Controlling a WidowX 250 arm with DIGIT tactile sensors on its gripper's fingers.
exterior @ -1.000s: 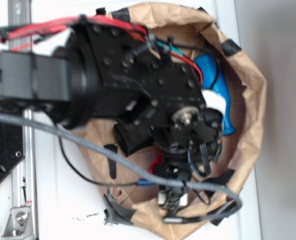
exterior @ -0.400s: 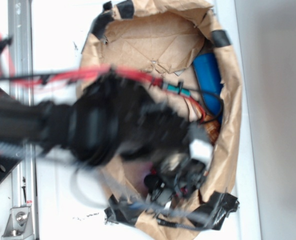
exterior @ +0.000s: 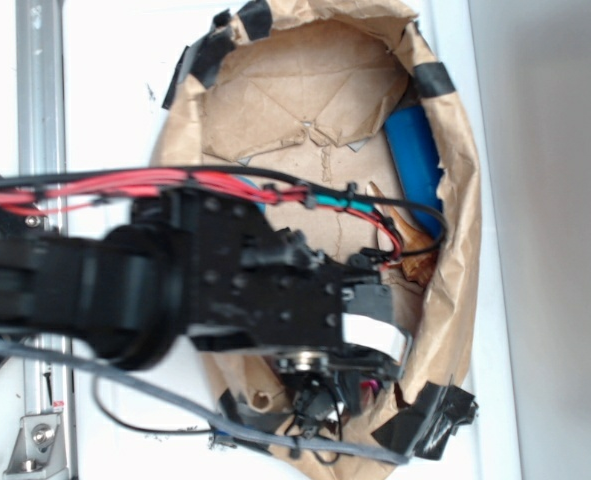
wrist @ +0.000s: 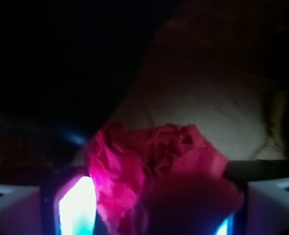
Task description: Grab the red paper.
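From the overhead exterior view, a silver metal rail runs up the far left edge on a white table. Next to it, the black robot arm reaches in from the left, with a bundle of red wires running along its top. The arm's head hangs over the lower part of a brown paper bag that lies open, its rim patched with black tape. Further right, a blue object rests inside the bag against its right wall.

The gripper points into the bag's lower end, mostly hidden beneath the arm's own body. Just beside it, a small sliver of the red paper shows.

The wrist view is dark. At its lower left, one pale finger glows white and blue. The red paper, crumpled and looking pinkish here, fills the lower middle of the view, sitting between the two fingers and touching or nearly touching each. At the lower right, the other finger is only partly visible. The claw is set narrow around the wad; whether it is squeezing firmly cannot be told. Behind the paper, the bag's brown inner wall rises.
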